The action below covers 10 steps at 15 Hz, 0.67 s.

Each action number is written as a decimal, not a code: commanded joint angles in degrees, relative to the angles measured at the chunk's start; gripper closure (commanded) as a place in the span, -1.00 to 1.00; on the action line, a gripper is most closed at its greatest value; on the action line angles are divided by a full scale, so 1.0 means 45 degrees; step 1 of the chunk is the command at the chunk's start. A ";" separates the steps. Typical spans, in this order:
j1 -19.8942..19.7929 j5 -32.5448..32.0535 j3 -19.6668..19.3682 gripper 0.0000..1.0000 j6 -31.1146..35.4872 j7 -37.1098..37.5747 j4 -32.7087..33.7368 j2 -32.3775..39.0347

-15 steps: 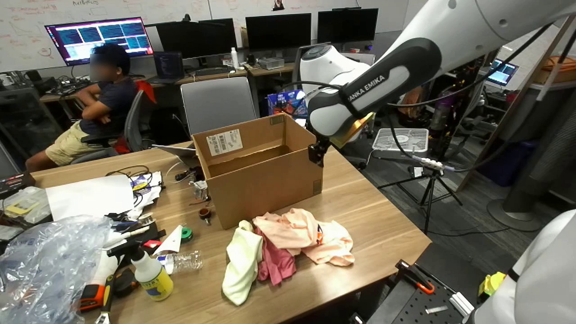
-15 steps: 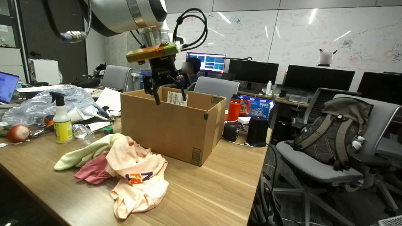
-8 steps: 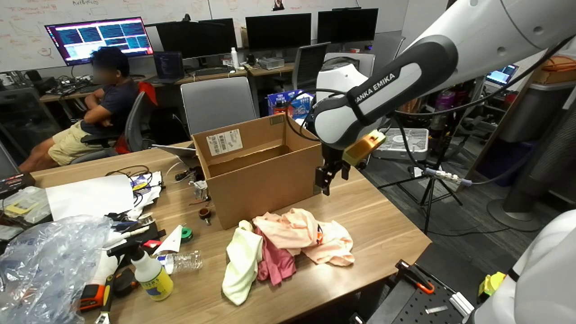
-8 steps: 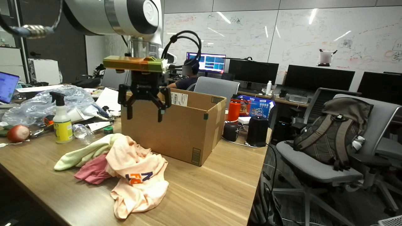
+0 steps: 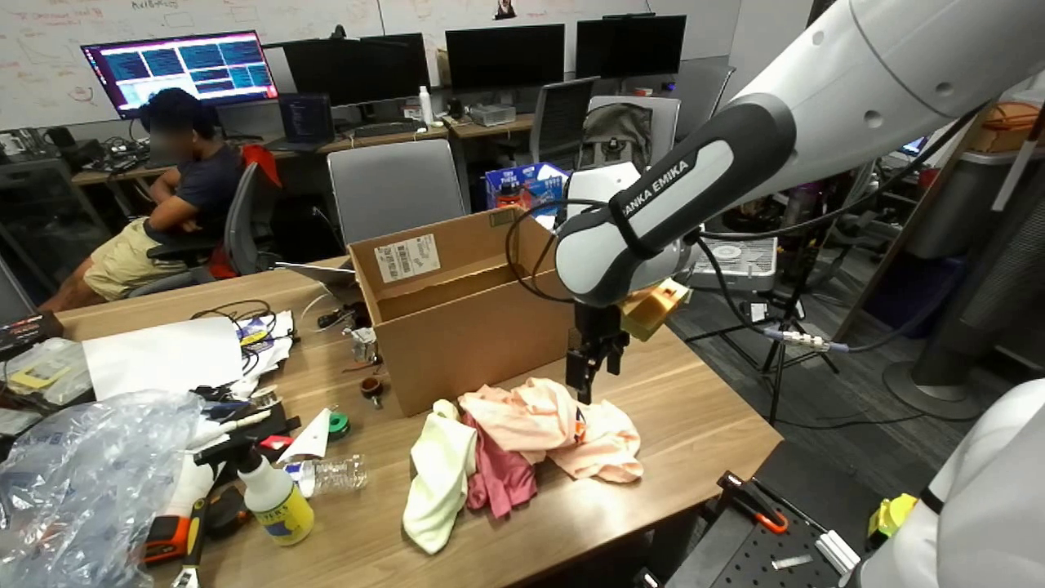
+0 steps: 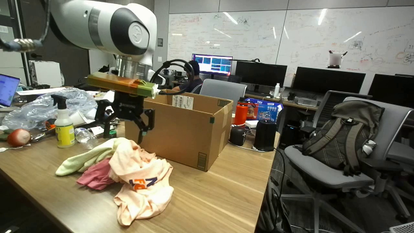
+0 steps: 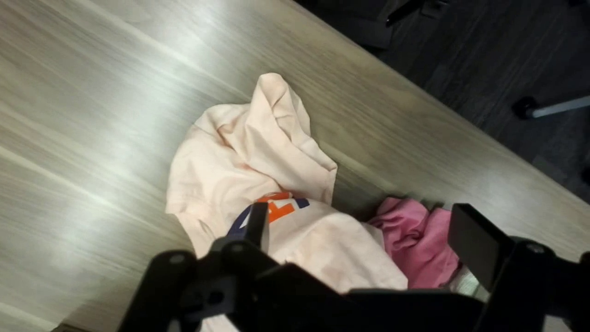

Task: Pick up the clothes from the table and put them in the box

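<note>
Wrist view: the gripper [image 7: 362, 230] hangs with its fingers spread wide and nothing held, and the peach shirt [image 7: 276, 170] lies crumpled beneath it, from the centre down to the lower edge of the frame. Closing here could go wrong in a few ways. The pink cloth [image 7: 417, 244], at lower right and partly under the shirt, may well get pinched too, since both show within the gap. Stopping too high would likely catch only a shallow fold that slips out on lifting; going too low could press the tips into the surface [image 7: 115, 115].

The box [image 6: 174, 132], near the middle of the frame in both exterior views, stands upright just beside the shirt. Its near wall bars the direct way, so a limp load needs raising well above the rim or a trailing end could snag there. At lower left of an exterior view, the pale yellow cloth [image 6: 93, 158] touches the peach shirt. Beyond it, a spray bottle [image 6: 64, 129] and a clear plastic bottle [image 6: 85, 137] might be knocked by a wide sideways swing.
</note>
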 commanded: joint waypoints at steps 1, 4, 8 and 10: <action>0.0319 0.0344 0.0475 -1.00 0.1051 -0.0676 -0.0339 0.0507; 0.0507 0.0078 0.0909 -1.00 0.1936 -0.0631 -0.0419 0.1146; 0.0490 -0.0475 0.1158 -1.00 0.3258 -0.0320 -0.0319 0.2006; 0.0435 -0.1052 0.1097 -1.00 0.3998 0.0022 -0.0230 0.2461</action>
